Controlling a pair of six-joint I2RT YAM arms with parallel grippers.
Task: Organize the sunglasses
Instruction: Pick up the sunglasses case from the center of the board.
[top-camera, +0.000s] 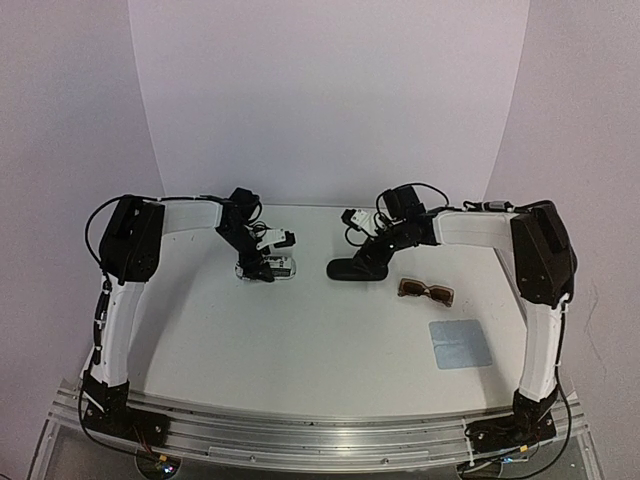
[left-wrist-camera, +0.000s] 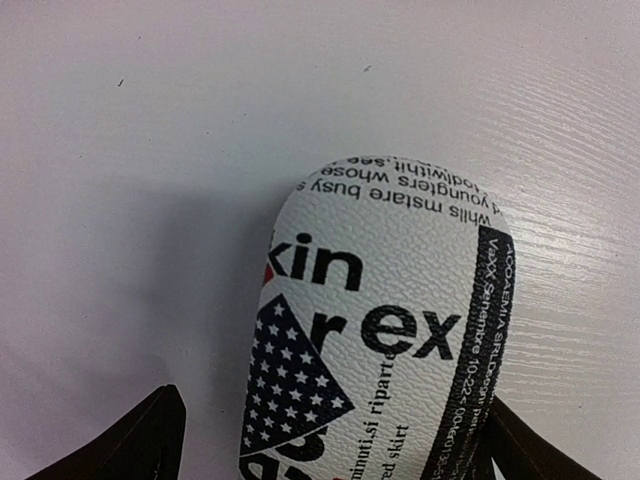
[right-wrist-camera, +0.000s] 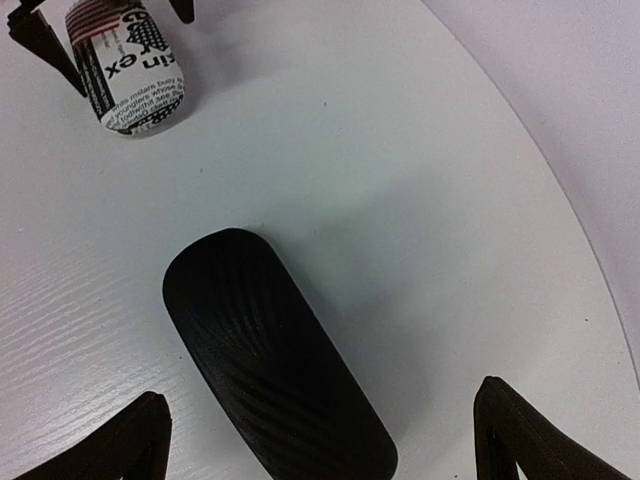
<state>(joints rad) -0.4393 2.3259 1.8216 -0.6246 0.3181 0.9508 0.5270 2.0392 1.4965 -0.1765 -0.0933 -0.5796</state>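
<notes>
Left of the oval black ribbed case (top-camera: 358, 268), the left hand (left-wrist-camera: 330, 455) straddles a closed oval white newsprint-patterned case (left-wrist-camera: 380, 320), fingers (left-wrist-camera: 150, 445) apart and gripping nothing; the right hand (right-wrist-camera: 320, 445) hangs equally spread over the black case. Just right of that case the brown translucent-framed sunglasses (top-camera: 425, 291) lie loose on the white surface (top-camera: 300, 340), seemingly not yet stored; no white-framed pair shows.

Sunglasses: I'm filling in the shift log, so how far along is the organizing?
Done: nothing that shows. In hand: the left gripper hangs open astride the printed case, the right gripper open over the black case; both look shut, contents hidden. Remaining: the brown sunglasses lie loose on the table, by the blue cloth, to be put away.
</notes>
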